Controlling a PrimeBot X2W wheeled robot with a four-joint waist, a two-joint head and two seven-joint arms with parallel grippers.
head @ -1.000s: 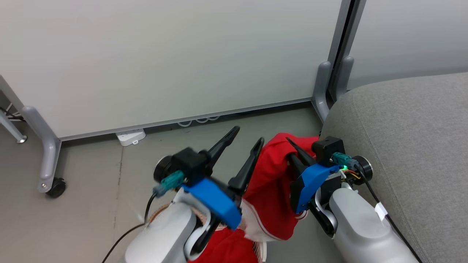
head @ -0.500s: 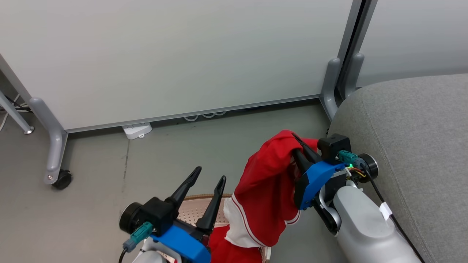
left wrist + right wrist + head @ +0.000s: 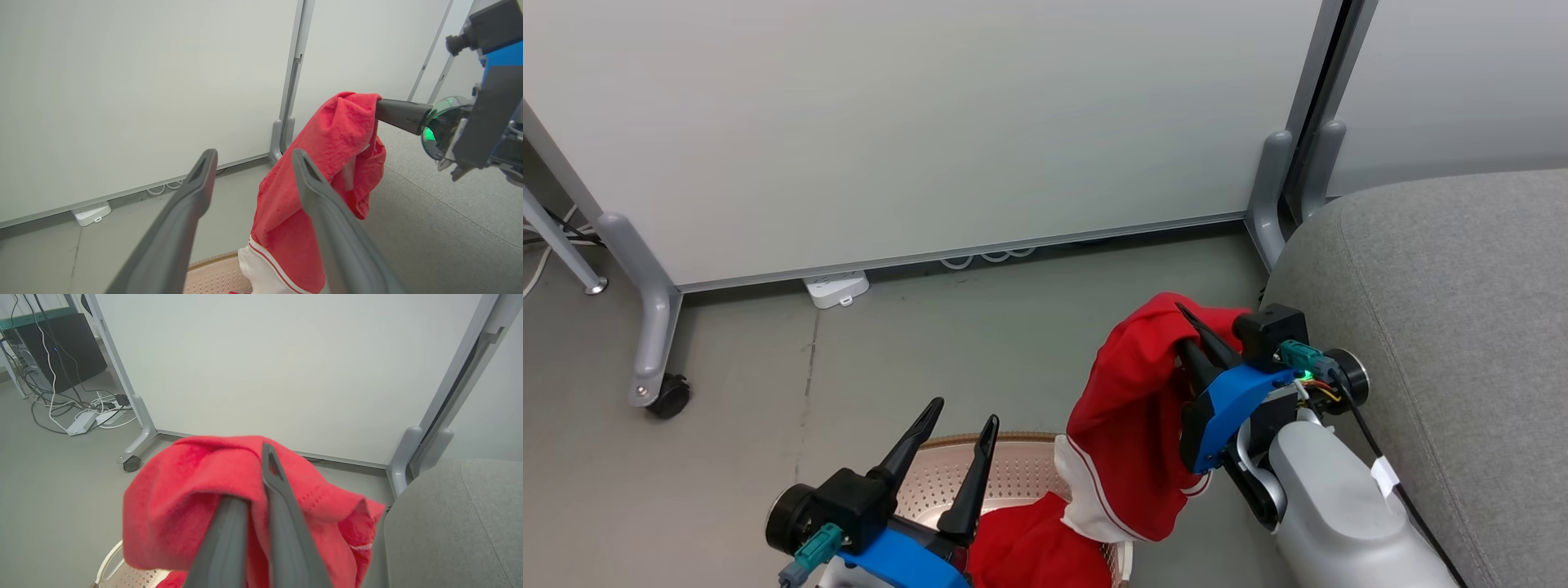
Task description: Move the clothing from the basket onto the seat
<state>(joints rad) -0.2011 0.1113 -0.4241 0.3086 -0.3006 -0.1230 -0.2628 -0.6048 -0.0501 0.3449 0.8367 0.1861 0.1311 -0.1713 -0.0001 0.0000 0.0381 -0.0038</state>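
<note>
A red garment (image 3: pixel 1131 408) with white stripe trim hangs from my right gripper (image 3: pixel 1184 331), which is shut on its upper fold, lifted above the basket (image 3: pixel 1013 474) and just left of the grey sofa (image 3: pixel 1445 327). The same garment (image 3: pixel 327 163) drapes down in the left wrist view, and it covers my right fingers (image 3: pixel 278 498) in the right wrist view. More red clothing (image 3: pixel 1029 547) lies in the basket at the bottom edge. My left gripper (image 3: pixel 960 412) stands open over the basket's left part, holding nothing.
A white partition panel (image 3: pixel 931 122) on grey castor legs (image 3: pixel 645 327) stands behind. A white power strip (image 3: pixel 836 288) lies on the floor under it. Cables and a dark box (image 3: pixel 61 347) sit at the far left in the right wrist view. Grey floor lies between basket and partition.
My left gripper has dropped down and back from beside the garment to low over the basket, staying open. The right gripper keeps its hold on the garment; the camera has shifted a little.
</note>
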